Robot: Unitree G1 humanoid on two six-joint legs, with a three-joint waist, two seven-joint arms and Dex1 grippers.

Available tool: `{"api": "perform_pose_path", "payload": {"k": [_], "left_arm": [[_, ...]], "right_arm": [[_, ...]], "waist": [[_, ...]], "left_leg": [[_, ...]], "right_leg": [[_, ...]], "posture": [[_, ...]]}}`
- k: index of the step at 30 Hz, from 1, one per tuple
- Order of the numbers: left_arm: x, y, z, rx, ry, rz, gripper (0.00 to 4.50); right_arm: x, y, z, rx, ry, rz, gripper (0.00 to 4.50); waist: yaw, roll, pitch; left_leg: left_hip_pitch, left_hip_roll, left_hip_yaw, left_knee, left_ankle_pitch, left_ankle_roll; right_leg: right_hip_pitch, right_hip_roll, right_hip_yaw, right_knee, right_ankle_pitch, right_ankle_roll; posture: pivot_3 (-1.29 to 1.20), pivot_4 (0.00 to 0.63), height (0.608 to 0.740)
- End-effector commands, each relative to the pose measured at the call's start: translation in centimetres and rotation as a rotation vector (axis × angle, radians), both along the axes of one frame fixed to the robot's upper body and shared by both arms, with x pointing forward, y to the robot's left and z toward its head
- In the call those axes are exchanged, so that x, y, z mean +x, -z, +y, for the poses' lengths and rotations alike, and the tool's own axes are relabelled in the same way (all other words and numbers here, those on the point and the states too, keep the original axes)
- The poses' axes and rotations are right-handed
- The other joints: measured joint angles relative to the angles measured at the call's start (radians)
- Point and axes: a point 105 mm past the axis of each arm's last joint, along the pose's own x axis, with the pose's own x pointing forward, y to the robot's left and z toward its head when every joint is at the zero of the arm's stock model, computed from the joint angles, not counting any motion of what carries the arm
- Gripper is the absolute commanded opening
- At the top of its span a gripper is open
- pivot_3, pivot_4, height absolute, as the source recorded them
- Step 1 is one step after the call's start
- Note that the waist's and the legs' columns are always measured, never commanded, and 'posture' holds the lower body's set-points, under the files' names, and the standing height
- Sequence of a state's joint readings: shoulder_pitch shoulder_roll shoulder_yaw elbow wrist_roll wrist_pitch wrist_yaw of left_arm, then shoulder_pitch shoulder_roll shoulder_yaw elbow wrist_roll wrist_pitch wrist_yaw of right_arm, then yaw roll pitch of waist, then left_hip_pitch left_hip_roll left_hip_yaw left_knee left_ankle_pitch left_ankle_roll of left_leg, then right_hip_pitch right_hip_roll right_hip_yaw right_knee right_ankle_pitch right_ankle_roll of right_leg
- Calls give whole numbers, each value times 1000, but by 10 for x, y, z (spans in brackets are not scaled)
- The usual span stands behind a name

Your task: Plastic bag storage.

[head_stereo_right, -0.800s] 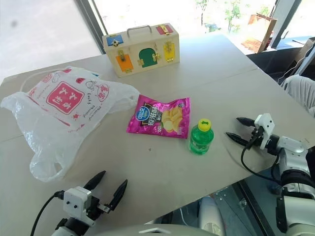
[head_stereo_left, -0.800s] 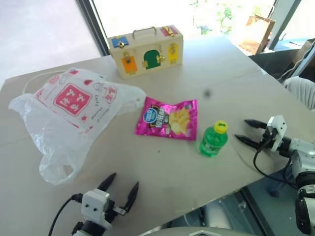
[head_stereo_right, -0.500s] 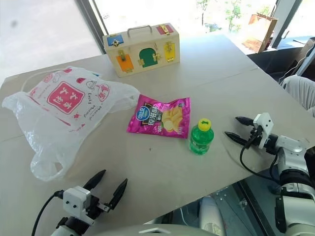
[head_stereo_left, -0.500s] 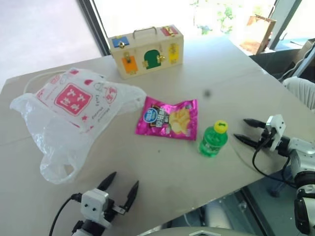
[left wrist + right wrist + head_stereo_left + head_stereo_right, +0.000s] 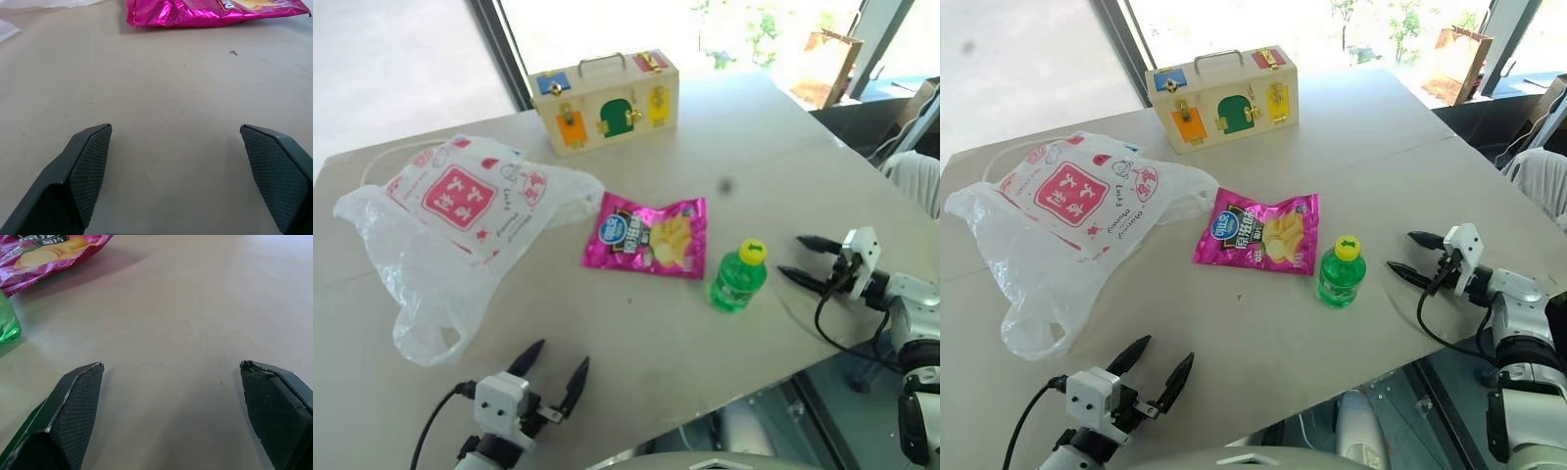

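Nothing stored yet — bag (image 5: 450,230) lies loose left of the chips (image 5: 649,236); left gripper (image 5: 551,374) and right gripper (image 5: 803,259) gape empty.

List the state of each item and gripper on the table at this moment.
plastic bag: lying crumpled, loop handle toward the near edge, ungripped.
chip packet: lying flat, sealed.
green bottle: upright, yellow cap on.
wooden latch box: upright, doors shut.
left gripper: open, empty.
right gripper: open, empty.

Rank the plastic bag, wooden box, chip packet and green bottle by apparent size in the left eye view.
1. plastic bag
2. wooden box, though it sits farther from the camera
3. chip packet
4. green bottle
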State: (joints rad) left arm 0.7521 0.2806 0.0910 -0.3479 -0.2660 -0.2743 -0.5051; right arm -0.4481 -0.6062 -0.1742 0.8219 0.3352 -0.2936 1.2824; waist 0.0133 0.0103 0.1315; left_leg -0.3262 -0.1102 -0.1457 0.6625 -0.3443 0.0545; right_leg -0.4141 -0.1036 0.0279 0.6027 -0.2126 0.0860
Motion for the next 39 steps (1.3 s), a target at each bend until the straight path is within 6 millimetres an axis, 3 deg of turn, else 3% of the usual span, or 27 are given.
{"api": "perform_pose_path", "payload": {"k": [1,12,16,19,22,29,32,39], "left_arm": [[0,-11,-1,10,-5,-28,4450],[8,-35,1,57,-99,-109,4450],[9,-47,12,81,-202,-134,4450],[8,-53,21,100,-278,-135,4450],[5,-59,29,106,-346,-150,4450],[-7,-65,49,190,-531,-195,4450],[-12,-67,63,225,-644,-215,4450],[0,-60,84,241,-732,-220,4450]], "right_arm": [[3,-9,0,3,-5,-35,4500],[7,-17,1,21,-13,-49,4500],[18,-53,-1,37,-21,-122,4500],[24,-94,8,84,-77,-169,4500],[12,-135,32,135,-234,-163,4500],[-37,-184,73,211,-519,-76,4500],[-60,-191,80,149,-630,-30,4500],[-68,-196,88,146,-667,-33,4500]], "waist": [[0,0,0],[0,-3,2],[-2,-3,4],[-2,-3,6],[1,-3,8],[15,-5,9],[28,-7,8],[34,-8,8]], "left_leg": [[0,0,0,0,0,0],[-1,0,0,1,0,0],[-1,0,1,2,0,0],[-1,0,1,3,0,0],[-4,0,0,3,0,0],[-8,0,-2,5,-1,2],[-15,-1,-2,9,-2,3],[-19,-2,-1,11,-2,3]], "right_leg": [[0,0,0,0,0,0],[0,0,0,1,0,0],[0,0,1,1,0,0],[-1,0,1,2,0,0],[-2,0,0,2,0,0],[-4,-1,-2,0,0,0],[-9,-1,-3,0,0,0],[-14,-2,-3,4,0,0]], "posture": [[0,150,740],[0,150,740],[0,150,740],[0,150,740],[0,150,740],[0,150,740],[0,150,740],[0,150,740]]}}
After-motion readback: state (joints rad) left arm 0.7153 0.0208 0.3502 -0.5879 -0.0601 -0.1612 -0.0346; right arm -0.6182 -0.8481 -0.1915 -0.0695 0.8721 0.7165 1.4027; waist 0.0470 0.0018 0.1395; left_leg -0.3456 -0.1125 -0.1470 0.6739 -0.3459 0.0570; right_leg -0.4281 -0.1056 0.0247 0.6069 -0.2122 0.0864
